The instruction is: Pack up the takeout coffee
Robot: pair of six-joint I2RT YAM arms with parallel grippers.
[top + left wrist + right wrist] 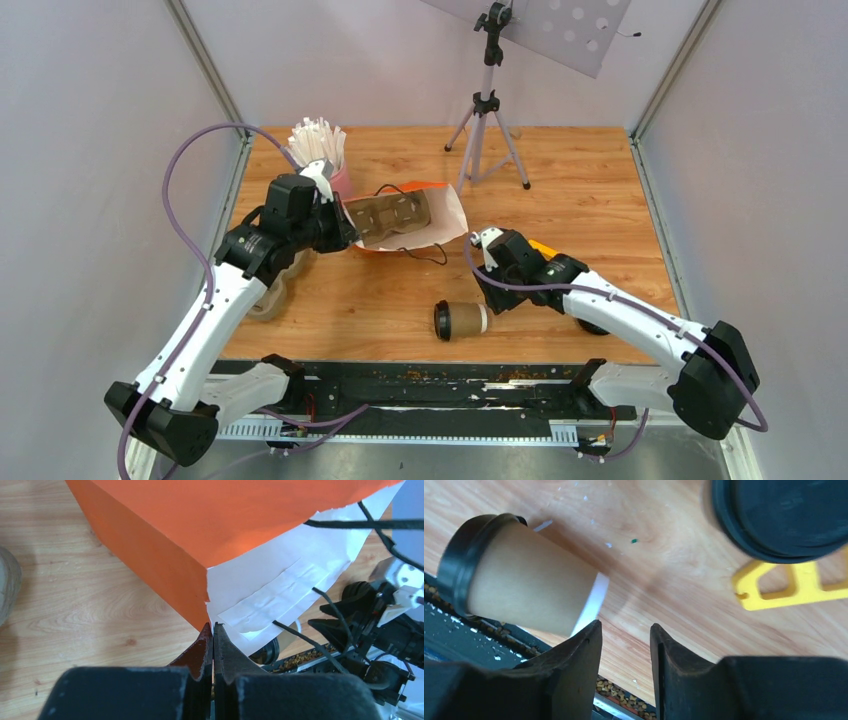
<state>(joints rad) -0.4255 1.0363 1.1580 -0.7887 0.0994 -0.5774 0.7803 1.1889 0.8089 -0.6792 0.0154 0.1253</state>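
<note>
The takeout coffee (462,320) is a kraft-brown paper cup with a black lid on it. It lies on its side on the wooden table, lid pointing left. In the right wrist view the cup (529,587) lies just beyond my left fingertip, apart from it. My right gripper (491,297) (624,635) is open and empty, just right of the cup's base. My left gripper (346,236) (213,630) is shut on the edge of the orange and white paper bag (420,215) (200,525). The bag lies open toward the cup, with a pulp cup tray (392,216) inside.
A pink cup of white sticks (320,150) stands behind the left gripper. A tripod (487,125) stands at the back. A yellow plastic piece (789,582) and a black round object (784,515) lie by the right arm. A pale pulp cup tray lies under the left arm.
</note>
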